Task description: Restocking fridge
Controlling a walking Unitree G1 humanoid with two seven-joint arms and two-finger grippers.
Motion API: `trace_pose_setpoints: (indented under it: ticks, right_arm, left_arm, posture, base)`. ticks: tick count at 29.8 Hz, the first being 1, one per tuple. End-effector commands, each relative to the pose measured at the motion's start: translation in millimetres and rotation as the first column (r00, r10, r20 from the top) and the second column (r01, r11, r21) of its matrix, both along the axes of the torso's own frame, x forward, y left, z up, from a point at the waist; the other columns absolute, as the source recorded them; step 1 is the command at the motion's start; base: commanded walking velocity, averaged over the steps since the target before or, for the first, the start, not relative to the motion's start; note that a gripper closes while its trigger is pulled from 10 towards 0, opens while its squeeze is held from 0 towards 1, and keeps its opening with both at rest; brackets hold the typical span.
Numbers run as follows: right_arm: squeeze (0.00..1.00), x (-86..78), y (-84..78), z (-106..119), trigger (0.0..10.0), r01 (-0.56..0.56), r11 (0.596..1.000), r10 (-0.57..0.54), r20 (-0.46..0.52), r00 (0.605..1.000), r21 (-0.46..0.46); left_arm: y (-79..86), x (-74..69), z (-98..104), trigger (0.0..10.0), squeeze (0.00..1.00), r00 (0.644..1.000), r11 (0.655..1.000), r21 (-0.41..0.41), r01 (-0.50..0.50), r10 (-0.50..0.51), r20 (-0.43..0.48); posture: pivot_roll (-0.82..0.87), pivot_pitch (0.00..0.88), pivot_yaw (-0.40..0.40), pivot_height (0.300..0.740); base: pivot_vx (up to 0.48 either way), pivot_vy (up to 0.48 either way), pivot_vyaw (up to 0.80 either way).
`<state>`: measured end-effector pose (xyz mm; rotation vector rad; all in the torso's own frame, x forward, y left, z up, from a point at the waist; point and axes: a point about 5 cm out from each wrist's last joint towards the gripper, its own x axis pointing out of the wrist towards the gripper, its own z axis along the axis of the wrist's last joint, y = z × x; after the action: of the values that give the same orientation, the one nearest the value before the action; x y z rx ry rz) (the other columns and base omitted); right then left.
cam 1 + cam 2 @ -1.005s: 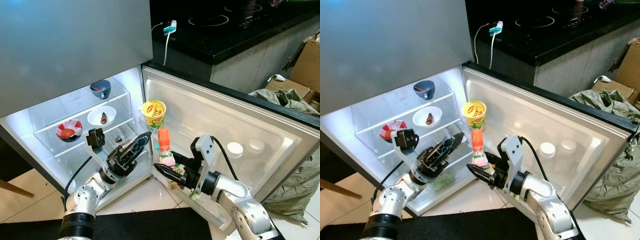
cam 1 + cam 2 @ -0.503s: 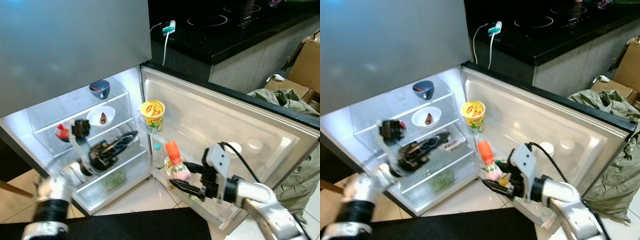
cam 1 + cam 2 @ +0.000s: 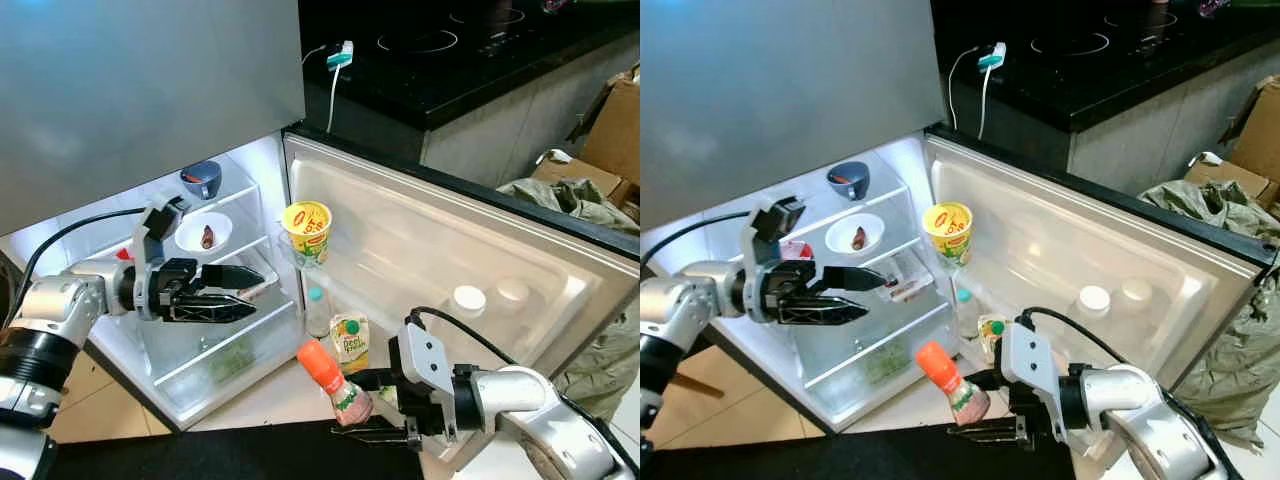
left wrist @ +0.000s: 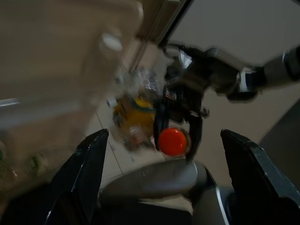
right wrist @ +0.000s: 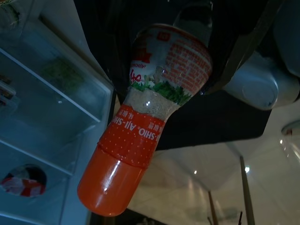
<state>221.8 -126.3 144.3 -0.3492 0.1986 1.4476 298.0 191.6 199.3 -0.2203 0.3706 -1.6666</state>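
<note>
Eye views: my right gripper (image 3: 362, 407) pinches the orange-capped seasoning bottle (image 3: 335, 385) low before the open fridge door (image 3: 420, 240), bottle tilted, cap up-left. Left gripper (image 3: 228, 292) hovers spread and empty before the shelves (image 3: 215, 265).
Left wrist: fingers (image 4: 86, 171) wide apart; bottle's orange cap seen between them, well apart.
Right wrist: bottle gripped at its base end only.
Risk: I judge a base-end grip could let it pivot or slip, or knock the noodle cup (image 3: 307, 228) when shelving.

black cooktop (image 3: 470, 45), cardboard box (image 3: 612, 125), charger (image 3: 339, 55)
</note>
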Motion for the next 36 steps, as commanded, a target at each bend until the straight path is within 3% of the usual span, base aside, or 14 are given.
trace_pose_setpoints:
  ticks: [1, 2, 3, 4, 6, 7, 8, 22, 36]
  right_arm:
    - [0.00, -1.4, 3.4, -2.8, 1.2, -0.024, 0.999, 0.025, 0.007, 1.000, -0.022]
    - [0.00, -0.6, 4.1, -4.2, 1.7, -0.030, 0.999, 0.030, 0.010, 0.999, -0.038]
    - [0.00, 0.3, 4.2, -6.6, 3.8, -0.032, 0.998, 0.033, 0.017, 0.999, -0.060]
    - [0.00, 1.3, 4.0, -9.6, 7.1, -0.033, 0.995, 0.035, 0.020, 0.999, -0.089]
    - [0.00, 2.0, 3.8, -11.6, 7.1, -0.034, 0.993, 0.037, 0.022, 0.999, -0.109]
    - [0.00, 2.7, 3.6, -13.6, 8.1, -0.035, 0.991, 0.038, 0.022, 0.999, -0.128]
    - [0.00, 3.1, 3.3, -16.6, 10.0, -0.038, 0.988, 0.042, 0.021, 0.999, -0.151]
    - [0.00, 0.5, 3.9, -29.0, 10.0, -0.067, 0.974, 0.066, -0.011, 0.998, -0.216]
    - [0.00, -1.2, 8.8, -23.8, 10.0, -0.076, 0.982, 0.074, -0.016, 0.997, -0.173]
  left_arm:
    - [5.9, -2.3, 1.4, 10.0, 0.00, 1.000, 0.998, 0.064, 0.008, -0.009, 0.012]
    - [3.9, -3.0, -3.5, 10.0, 0.00, 1.000, 0.995, 0.099, 0.027, -0.028, 0.010]
    - [0.5, -3.9, -9.8, 10.0, 0.00, 0.999, 0.991, 0.125, 0.047, -0.048, 0.007]
    - [-4.1, -5.5, -16.6, 10.0, 0.00, 0.997, 0.986, 0.147, 0.076, -0.077, -0.002]
    - [-7.2, -6.7, -20.8, 10.0, 0.00, 0.995, 0.982, 0.160, 0.096, -0.096, -0.010]
    - [-9.3, -7.8, -24.6, 10.0, 0.00, 0.993, 0.978, 0.176, 0.116, -0.115, -0.015]
    - [-11.4, -9.5, -29.6, 10.0, 0.00, 0.991, 0.971, 0.194, 0.136, -0.134, -0.022]
    - [-19.9, -11.0, -50.7, 10.0, 0.00, 0.970, 0.919, 0.321, 0.230, -0.242, -0.001]
    - [-34.3, -15.6, -68.7, 10.0, 0.00, 0.959, 0.919, 0.282, 0.276, -0.282, -0.021]
  posture:
    - [-0.19, 0.080, 0.102, 0.740]
    - [-0.19, 0.079, 0.103, 0.740]
    - [-0.19, 0.079, 0.103, 0.740]
    - [-0.19, 0.079, 0.104, 0.740]
    - [-0.19, 0.079, 0.104, 0.740]
    - [-0.19, 0.076, 0.104, 0.740]
    - [-0.19, 0.073, 0.105, 0.740]
    - [-0.20, 0.058, 0.116, 0.740]
    - [-0.22, 0.051, 0.119, 0.740]
  base:
    - [0.000, 0.000, 0.00]
    - [0.000, 0.000, 0.00]
    - [0.000, 0.000, 0.00]
    - [0.000, 0.000, 0.00]
    - [0.000, 0.000, 0.00]
    - [0.000, 0.000, 0.00]
    - [0.000, 0.000, 0.00]
    - [0.000, 0.000, 0.00]
    - [0.000, 0.000, 0.00]
